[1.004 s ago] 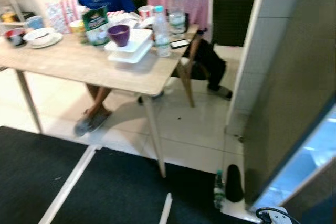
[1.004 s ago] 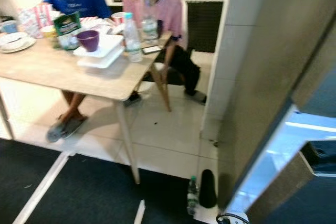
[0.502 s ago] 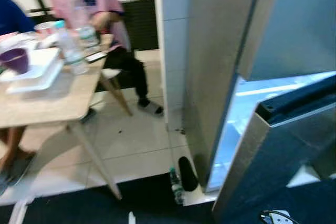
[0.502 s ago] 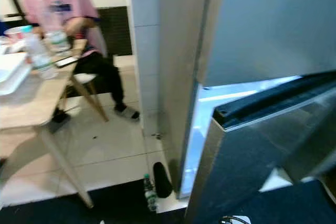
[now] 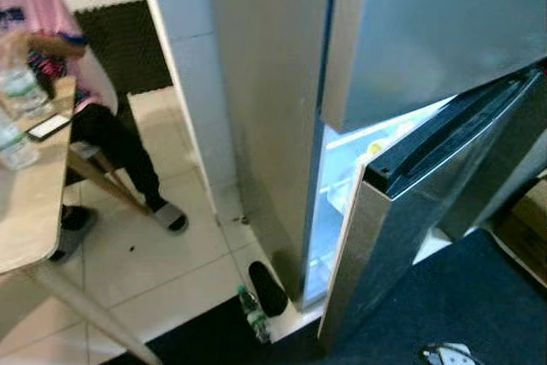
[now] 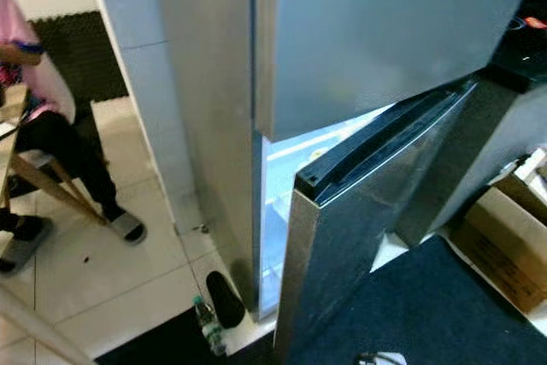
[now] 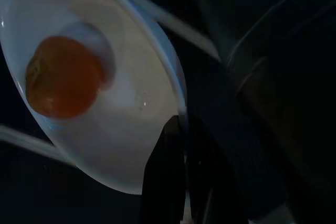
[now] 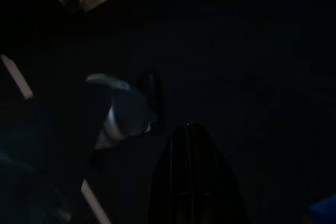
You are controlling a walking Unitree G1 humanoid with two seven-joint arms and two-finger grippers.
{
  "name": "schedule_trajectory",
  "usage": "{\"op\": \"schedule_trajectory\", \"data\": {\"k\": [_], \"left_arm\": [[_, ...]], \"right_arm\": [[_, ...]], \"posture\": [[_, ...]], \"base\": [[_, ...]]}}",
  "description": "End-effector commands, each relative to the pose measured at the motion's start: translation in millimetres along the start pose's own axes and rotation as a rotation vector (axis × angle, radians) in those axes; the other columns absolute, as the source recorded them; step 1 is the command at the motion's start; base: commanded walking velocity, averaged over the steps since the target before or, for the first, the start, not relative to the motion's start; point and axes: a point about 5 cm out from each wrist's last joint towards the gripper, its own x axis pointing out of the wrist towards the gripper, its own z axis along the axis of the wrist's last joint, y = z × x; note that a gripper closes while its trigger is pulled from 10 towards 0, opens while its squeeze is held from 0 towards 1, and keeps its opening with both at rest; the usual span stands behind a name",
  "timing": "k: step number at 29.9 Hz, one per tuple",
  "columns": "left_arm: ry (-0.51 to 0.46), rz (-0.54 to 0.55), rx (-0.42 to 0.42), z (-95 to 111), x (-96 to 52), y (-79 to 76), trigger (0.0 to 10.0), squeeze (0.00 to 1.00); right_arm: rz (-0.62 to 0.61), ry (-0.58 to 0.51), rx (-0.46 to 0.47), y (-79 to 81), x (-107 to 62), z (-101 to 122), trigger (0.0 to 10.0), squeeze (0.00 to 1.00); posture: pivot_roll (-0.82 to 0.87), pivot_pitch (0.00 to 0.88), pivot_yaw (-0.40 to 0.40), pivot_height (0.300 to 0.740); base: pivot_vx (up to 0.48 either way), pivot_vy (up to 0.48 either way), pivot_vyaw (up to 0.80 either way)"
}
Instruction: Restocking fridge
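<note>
Left gripper (image 7: pixel 181 129) clamped on the rim of a white plate (image 7: pixel 131 108), black fingers (image 7: pixel 165 166) pressed together over its edge. On the plate, away from the fingers, one orange fruit (image 7: pixel 63 77), round and whole. Dark floor beneath, crossed by a pale strip.

Right gripper (image 8: pixel 189 129) hanging idle over dark, murky ground, fingers closed flat against each other, nothing between them. A pale rounded shape nearby, too dim to identify.

Straight ahead, a tall steel fridge (image 5: pixel 265 83), upper door (image 6: pixel 376 32) shut, lower door (image 6: pixel 359 228) swung partly open toward the camera. Bright bluish light spilling from the gap (image 5: pixel 342 185), shelves faintly visible inside, contents too washed out to tell. Black seal running along the top of the open door.

At the fridge's foot, on the left, a small plastic bottle (image 5: pixel 254 314) standing just beside a black oblong object (image 5: pixel 267 288). Dark mat (image 6: pixel 444 305) covering the floor in front of the fridge, pale glossy tiles (image 5: pixel 162 254) beyond it to the left. White tiled pillar (image 5: pixel 192 74) directly beside the fridge.

Farther left, a light wooden table (image 5: pixel 26 211) with water bottles (image 5: pixel 17 83) and a phone (image 5: pixel 49 126) on top. Behind it, a seated person (image 5: pixel 51 49) in a pink shirt and dark trousers, grey slippers on. To the right of the fridge, a cardboard box (image 6: pixel 504 245) on the floor.
</note>
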Motion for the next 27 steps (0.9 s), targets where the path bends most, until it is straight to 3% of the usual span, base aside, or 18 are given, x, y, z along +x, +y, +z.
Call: {"op": "schedule_trajectory", "data": {"k": [1,13,17,27], "left_arm": [[0.003,-0.004,0.002,-2.9,0.4,-3.1,10.0,0.0],[-0.005,0.003,-0.003,-0.9,0.4,-2.2,10.0,0.0],[-0.011,0.015,-0.006,0.0,0.2,-0.7,10.0,0.0],[-0.008,0.018,-0.003,-0.1,0.0,0.7,10.0,0.0]], "right_arm": [[0.017,-0.002,0.014,5.9,1.5,-1.0,10.0,0.0],[0.018,-0.015,0.021,7.4,2.1,1.4,10.0,0.0],[0.015,-0.019,0.014,8.1,2.4,2.4,10.0,0.0],[0.023,-0.026,0.013,10.1,2.9,3.6,10.0,0.0]], "posture": [[-0.03,0.029,0.027,0.74],[-0.03,0.025,0.027,0.74],[-0.03,0.027,0.028,0.74],[-0.03,0.028,0.029,0.74]], "base": [[0.0,0.0,-0.8],[0.0,0.0,-0.8],[0.0,0.0,0.0],[0.0,-0.476,0.0]]}}
